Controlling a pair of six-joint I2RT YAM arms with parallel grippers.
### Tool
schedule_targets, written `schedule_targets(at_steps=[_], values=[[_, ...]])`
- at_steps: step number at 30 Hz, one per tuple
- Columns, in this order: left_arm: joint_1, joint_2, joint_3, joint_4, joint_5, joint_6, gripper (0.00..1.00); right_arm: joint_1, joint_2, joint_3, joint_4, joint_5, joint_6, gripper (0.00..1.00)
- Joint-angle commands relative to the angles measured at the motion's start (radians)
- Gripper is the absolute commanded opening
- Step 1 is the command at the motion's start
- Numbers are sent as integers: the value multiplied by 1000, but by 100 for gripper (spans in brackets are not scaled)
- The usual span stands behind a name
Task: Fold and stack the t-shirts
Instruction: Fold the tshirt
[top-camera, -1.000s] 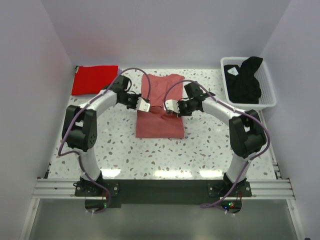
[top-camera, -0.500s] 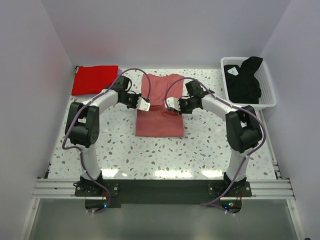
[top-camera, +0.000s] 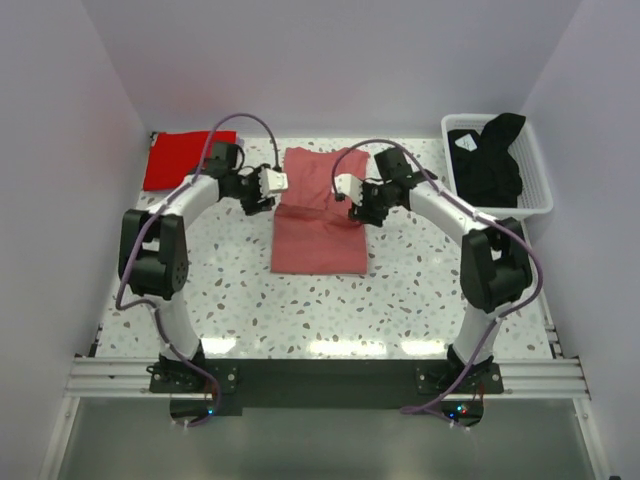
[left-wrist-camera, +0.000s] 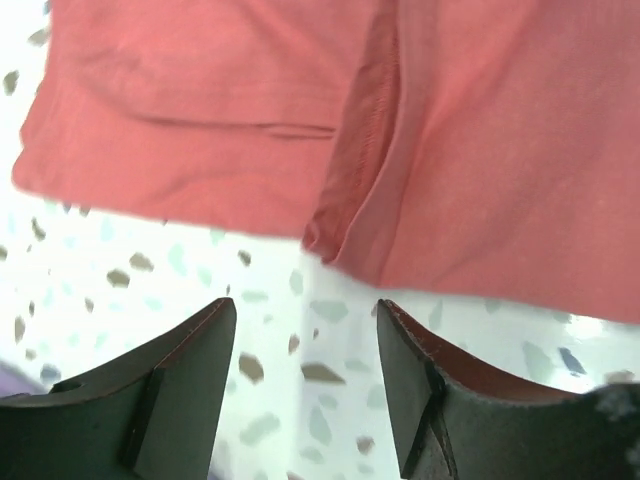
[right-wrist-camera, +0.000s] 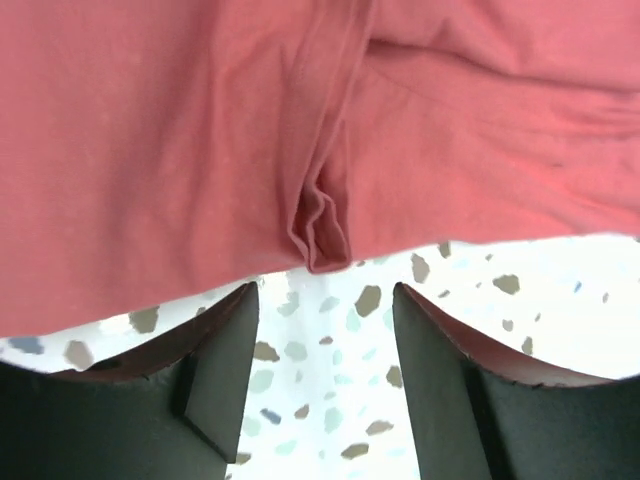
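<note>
Anchoring the near edge: you see both arm bases bolted to a metal rail (top-camera: 320, 378), and each arm arches in over the speckled bench (top-camera: 240, 295).

Centre of the bench: your salmon-pink t-shirt (top-camera: 318, 240) lies flat as a long folded panel. Its near end is squared off and its far end is about as wide. A fold edge crosses the cloth roughly on the line between the two end effectors.

Left end effector (top-camera: 272, 181): it is released and sits at the shirt's left border. Its dark fingers (left-wrist-camera: 170, 390) are parted with only bare bench between them. In your left wrist view, a hemmed layer edge ends in a small bunch of cloth just beyond the fingertips.

Right end effector (top-camera: 347, 186): it is released as well and sits by the shirt's right side. In your right wrist view its fingers (right-wrist-camera: 470, 400) are spread over bare bench, and a puckered fold at the shirt's edge lies just ahead of them. Neither end effector grips any cloth.

Far left corner: the red t-shirt (top-camera: 186, 158) lies folded flat behind the left arm, well apart from the pink one.

Far right corner: the white slatted basket (top-camera: 539, 170) holds the black t-shirt (top-camera: 488, 168), crumpled, with one part heaped up at the far rim.
</note>
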Motion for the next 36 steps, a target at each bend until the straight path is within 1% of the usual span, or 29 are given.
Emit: schedule_targets(at_steps=[1,2,3,4,5,6,7,8,9,12,17,21,25,28,30,31,33,34,36], values=[[33,-157,20,-14,76,-316,62,7,-108,110,-119,-40,253,54],[33,-180,0,-23,125,-373,60,12,-106,124,-138,-57,375,49],[33,-220,-45,-26,151,-487,59,15,-89,140,-167,-92,423,40],[28,-237,-72,-25,179,-547,58,27,-82,163,-220,-114,470,35],[22,-251,-99,-14,226,-612,56,30,-71,166,-236,-140,560,31],[18,-265,-148,-14,243,-716,54,38,-54,167,-263,-188,600,26],[7,-271,-176,-6,253,-767,52,35,-43,155,-265,-209,643,24],[4,-274,-208,45,268,-824,49,38,-36,146,-267,-229,719,21],[4,-279,-275,79,277,-935,49,38,-26,135,-267,-250,747,20],[4,-250,-357,159,300,-1055,47,39,1,57,-206,-281,850,19],[8,-152,-397,216,267,-1114,43,30,81,-33,-115,-240,921,17],[16,-50,-400,225,242,-1151,42,21,132,-72,-68,-192,906,17],[53,-3,-428,201,198,-1171,38,-2,165,-142,-60,-149,881,16],[94,-12,-469,181,184,-1159,36,-19,126,-173,-70,-129,858,18],[110,-36,-483,144,190,-1124,36,-19,87,-176,-102,-126,818,22],[114,-49,-481,127,201,-1102,36,-20,39,-170,-118,-131,803,24],[114,-108,-465,70,233,-1036,36,-19,-12,-158,-162,-126,731,29],[114,-157,-442,34,250,-983,39,-19,-57,-155,-178,-115,681,32],[114,-206,-419,-2,251,-920,41,-17,-103,-142,-224,-111,624,33]])
